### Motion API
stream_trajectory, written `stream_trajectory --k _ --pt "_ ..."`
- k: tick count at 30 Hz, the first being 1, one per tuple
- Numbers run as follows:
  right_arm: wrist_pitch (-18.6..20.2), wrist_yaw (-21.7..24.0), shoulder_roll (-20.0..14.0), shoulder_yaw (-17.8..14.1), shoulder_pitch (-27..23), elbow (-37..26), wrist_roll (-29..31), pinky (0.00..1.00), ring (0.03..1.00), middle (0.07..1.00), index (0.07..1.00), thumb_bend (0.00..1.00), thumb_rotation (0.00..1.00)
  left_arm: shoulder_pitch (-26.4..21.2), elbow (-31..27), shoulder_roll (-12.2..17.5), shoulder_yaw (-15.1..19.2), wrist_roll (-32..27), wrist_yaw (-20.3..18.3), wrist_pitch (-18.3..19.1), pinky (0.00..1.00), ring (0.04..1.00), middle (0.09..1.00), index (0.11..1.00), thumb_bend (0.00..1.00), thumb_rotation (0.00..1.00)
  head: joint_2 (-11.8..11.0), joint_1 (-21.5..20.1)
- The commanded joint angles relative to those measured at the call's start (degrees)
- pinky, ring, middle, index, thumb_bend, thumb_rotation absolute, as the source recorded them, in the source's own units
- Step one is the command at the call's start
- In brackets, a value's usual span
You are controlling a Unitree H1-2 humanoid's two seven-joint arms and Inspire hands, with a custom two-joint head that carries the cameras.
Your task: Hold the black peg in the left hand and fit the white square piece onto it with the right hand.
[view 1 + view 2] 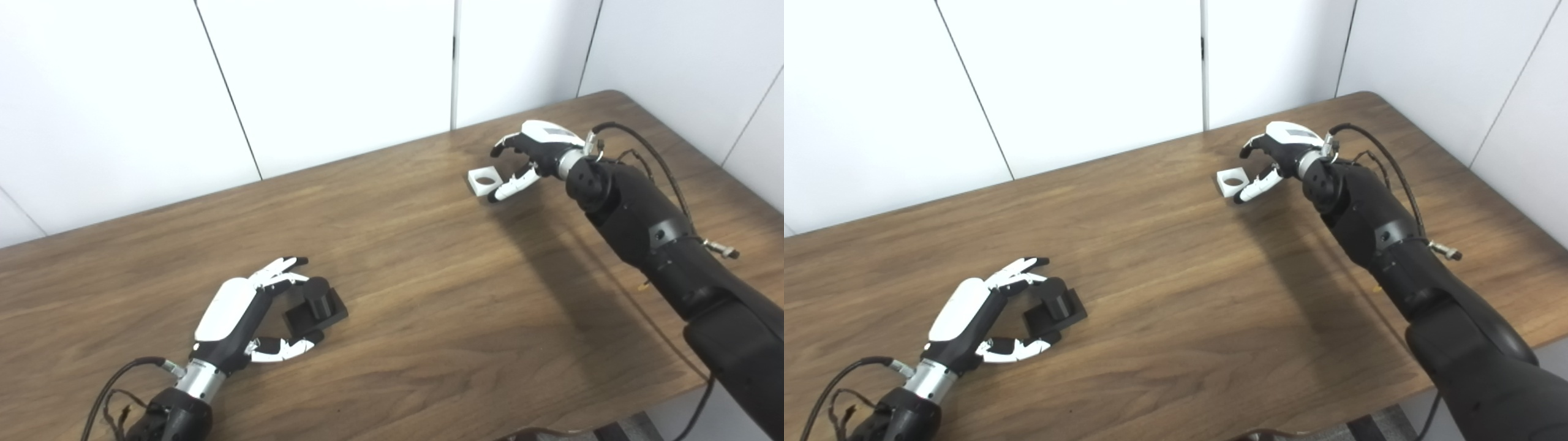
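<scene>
Left hand (245, 318) near-left on table (429, 294), fingers closed around black peg (315, 304), gripping it; right hand (527, 156) far-right, fingers apart, curled beside white square piece (484, 181) lying flat.

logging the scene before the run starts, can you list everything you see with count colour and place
black peg: one, black, a short round post on a square base, on the table near the front left, between the fingers and thumb of the left hand
white square piece: one, white with a round hole in the middle, on the table toward the back right, just ahead of the right hand
table: one, brown wood grain, fills most of the view
wall panels: white, behind the table
left hand: one, white and black, part shut around the peg, holding it
right hand: one, white and black, open, reaching at the square piece
</scene>
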Motion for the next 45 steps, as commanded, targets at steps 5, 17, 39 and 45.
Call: stream_trajectory --k 5,17,39,45 --pt "-0.2 -0.6 -0.6 0.6 -3.1 -1.1 0.0 0.76 0.871 0.906 0.809 0.73 0.39 4.8 2.5 1.3 -0.5 1.7 -1.0 2.4 0.89 0.937 0.911 0.666 0.84 0.20 0.1 0.4" --pt "-1.9 -1.3 0.4 2.9 -4.1 2.5 0.0 0.73 0.870 0.895 0.778 0.74 0.38 5.7 1.0 1.2 -0.1 1.7 -1.7 3.3 0.90 0.939 0.913 0.666 0.84 0.20 0.9 1.2" --pt "-0.1 -1.0 0.2 4.3 -2.9 2.5 -0.3 0.75 0.865 0.849 0.641 0.70 0.29 7.2 0.0 1.3 0.6 1.5 -1.1 2.6 0.88 0.922 0.901 0.648 0.86 0.21 2.2 1.4" --pt "-0.5 -1.5 -0.2 4.4 -2.4 2.2 -0.5 0.74 0.853 0.841 0.619 0.68 0.26 7.7 -1.0 1.0 0.5 1.9 -1.8 4.0 0.88 0.923 0.899 0.652 0.85 0.22 2.6 1.7"
